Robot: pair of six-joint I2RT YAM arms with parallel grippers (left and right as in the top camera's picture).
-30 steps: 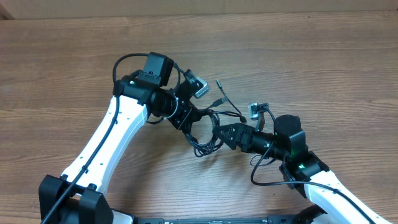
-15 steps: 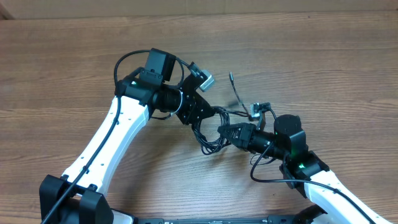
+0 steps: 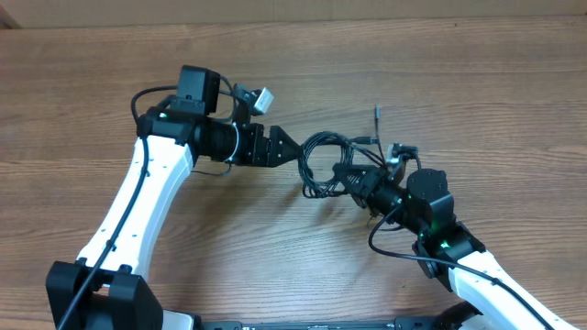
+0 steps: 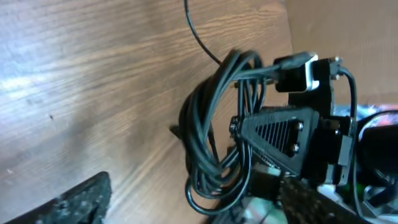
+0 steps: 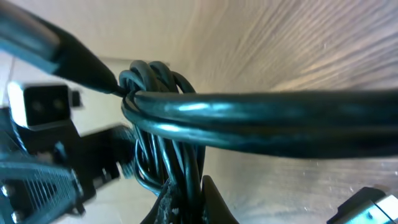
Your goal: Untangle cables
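R hand (image 3: pixel 352 180) grips cables (image 3: pixel 320 157).

The table (image 3: pixel 477 82) presented a wood-grain surface, smooth, with a low satin sheen. The cables (image 3: pixel 321 156) had smooth black plastic jackets, glossy enough to carry bright highlights. The arm shells (image 3: pixel 138 202) were smooth white plastic with a slight gloss. On the right gripper (image 3: pixel 348 179), the fingers (image 4: pixel 280 134) were matt black plastic moulded with a triangular lattice. On the left gripper (image 3: pixel 290 151), the fingers (image 4: pixel 74 199), at the lower left of the wrist frame, looked coarse, grainy and matt.
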